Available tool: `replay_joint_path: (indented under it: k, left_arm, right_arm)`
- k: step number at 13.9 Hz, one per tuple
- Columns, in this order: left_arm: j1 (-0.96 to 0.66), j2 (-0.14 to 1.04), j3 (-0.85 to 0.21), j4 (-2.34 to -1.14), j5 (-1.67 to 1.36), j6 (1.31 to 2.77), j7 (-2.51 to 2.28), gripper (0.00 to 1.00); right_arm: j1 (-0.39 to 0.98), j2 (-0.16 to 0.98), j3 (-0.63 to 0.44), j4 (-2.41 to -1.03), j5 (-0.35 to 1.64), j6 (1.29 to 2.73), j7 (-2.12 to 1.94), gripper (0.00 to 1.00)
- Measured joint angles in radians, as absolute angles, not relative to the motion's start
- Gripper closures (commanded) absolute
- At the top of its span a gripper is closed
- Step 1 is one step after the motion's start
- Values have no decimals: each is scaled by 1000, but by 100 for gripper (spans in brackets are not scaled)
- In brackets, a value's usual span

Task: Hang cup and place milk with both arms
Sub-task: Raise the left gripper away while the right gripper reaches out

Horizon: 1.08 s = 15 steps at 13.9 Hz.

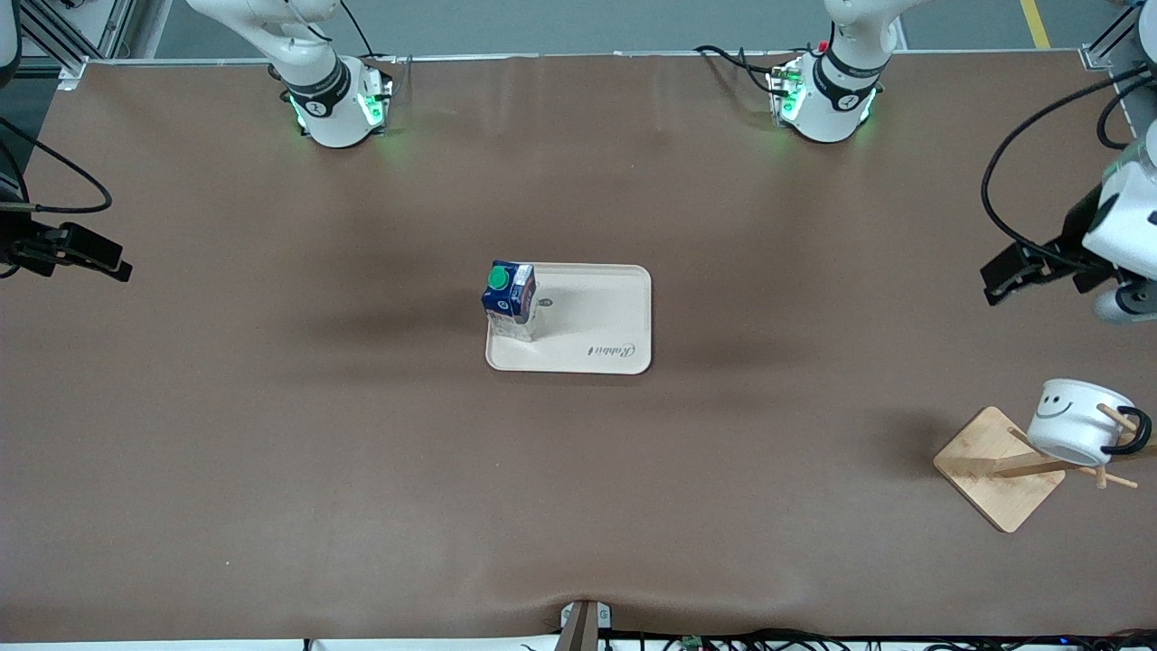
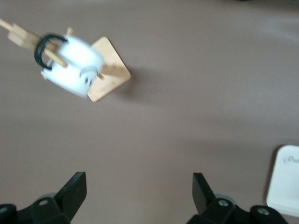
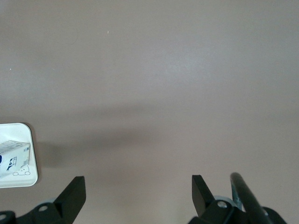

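Observation:
The milk point(image 1: 509, 298), a dark-blue carton with a green cap, stands upright on the cream tray point(image 1: 597, 318), at the tray's end toward the right arm. It also shows in the right wrist view point(image 3: 11, 158). The cup point(image 1: 1080, 420), white with a smiley face, hangs by its black handle on a peg of the wooden rack point(image 1: 999, 466). It also shows in the left wrist view point(image 2: 74, 65). My left gripper point(image 1: 1003, 276) is open and empty over bare table point(image 2: 139, 191). My right gripper point(image 1: 99, 258) is open and empty over bare table point(image 3: 138, 191).
The rack stands near the left arm's end of the table, nearer the front camera than the tray. The tray lies mid-table and shows in the left wrist view point(image 2: 287, 179) and the right wrist view point(image 3: 32, 154). Black cables hang by both grippers.

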State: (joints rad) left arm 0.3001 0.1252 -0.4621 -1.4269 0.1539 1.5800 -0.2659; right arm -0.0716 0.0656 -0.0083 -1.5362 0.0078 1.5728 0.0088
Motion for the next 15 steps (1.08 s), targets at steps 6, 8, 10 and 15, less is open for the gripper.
replay_joint_path:
  k: [6, 8, 10, 15]
  left_arm:
    - [13, 34, -117, -1525, 85, 1563, -178, 0]
    - [8, 14, -107, -1550, 82, 1563, -174, 0]
    - [2, 5, -107, -1558, 81, 1569, -162, 0]
    - [-8, 2, -108, -1559, 80, 1600, -131, 0]
  right_arm:
    - [-72, 81, -10, -1536, 8, 1516, 9, 0]
    - [-71, 83, -8, -1536, 8, 1514, 9, 0]
    - [-62, 90, -6, -1536, 8, 1522, 8, 0]
    - [-36, 106, -3, -1536, 8, 1537, 8, 0]
